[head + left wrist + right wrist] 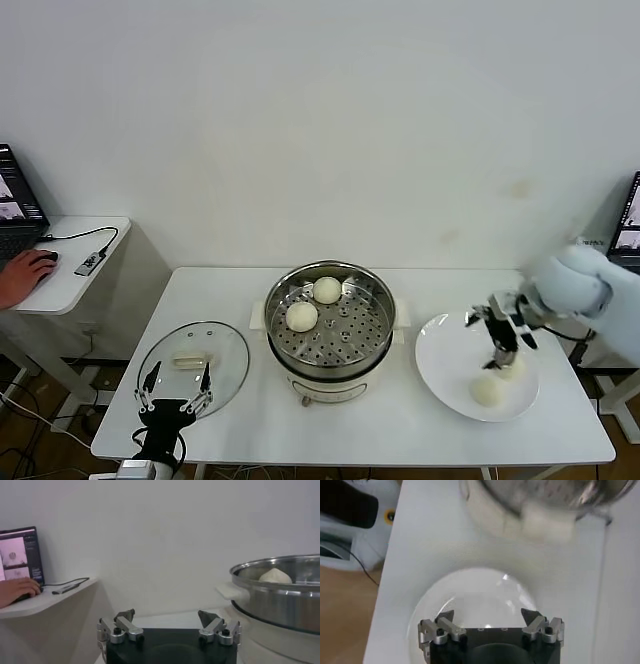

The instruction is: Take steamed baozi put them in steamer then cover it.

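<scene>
We see two steamed baozi point(313, 303) in the steamer point(329, 362) and two on the white plate point(441, 368), where our right tool point(500, 335) hovers wide open, holding nothing. Our left tool point(173, 390) waits open and empty at the worktop's point(400, 425) near edge by the cover point(193, 360).

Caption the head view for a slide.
Right pincer open over the plate's two baozi; two more in the steamer.

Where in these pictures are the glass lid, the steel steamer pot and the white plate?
Glass lid point(225, 350), head view, bare glass beside its handle.
Steamer pot point(374, 290), head view, shiny steel rim.
White plate point(440, 350), head view, bare part.
</scene>
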Tool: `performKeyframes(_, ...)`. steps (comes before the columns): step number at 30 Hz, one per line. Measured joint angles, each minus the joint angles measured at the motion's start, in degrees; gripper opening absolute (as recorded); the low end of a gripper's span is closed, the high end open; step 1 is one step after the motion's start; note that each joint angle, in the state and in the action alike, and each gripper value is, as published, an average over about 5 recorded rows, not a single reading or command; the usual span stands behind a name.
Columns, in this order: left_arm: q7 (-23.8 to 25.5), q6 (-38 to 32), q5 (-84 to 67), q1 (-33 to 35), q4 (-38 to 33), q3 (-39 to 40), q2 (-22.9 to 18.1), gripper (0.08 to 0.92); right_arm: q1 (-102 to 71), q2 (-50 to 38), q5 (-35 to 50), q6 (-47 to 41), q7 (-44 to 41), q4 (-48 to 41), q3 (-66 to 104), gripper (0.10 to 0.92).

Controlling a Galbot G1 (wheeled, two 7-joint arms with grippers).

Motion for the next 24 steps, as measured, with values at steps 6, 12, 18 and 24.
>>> performKeyframes(6,0.00,0.01,0.41,0.16,0.00,0.13,-0.26,0.823,-11.43,-0.66,-3.71,0.81,1.08,-1.12,8.41,0.823)
performKeyframes(12,0.00,0.02,0.62,0.45,-0.33,0.11,-0.45,0.823,-17.32,0.22,-6.12,1.18,2.17,-2.28,12.74,0.823)
performKeyframes(18,-0.01,-0.02,0.63,0.92,-0.67,-0.28,-0.50,0.823,-19.72,1.91,-7.74,1.37,3.09,-3.69,14.14,0.823)
performKeyframes(24,-0.04,-0.08,0.62,0.98,-0.77,-0.45,-0.65,0.823,-20.39,3.78,-8.92,1.60,3.99,-5.44,14.20,0.806)
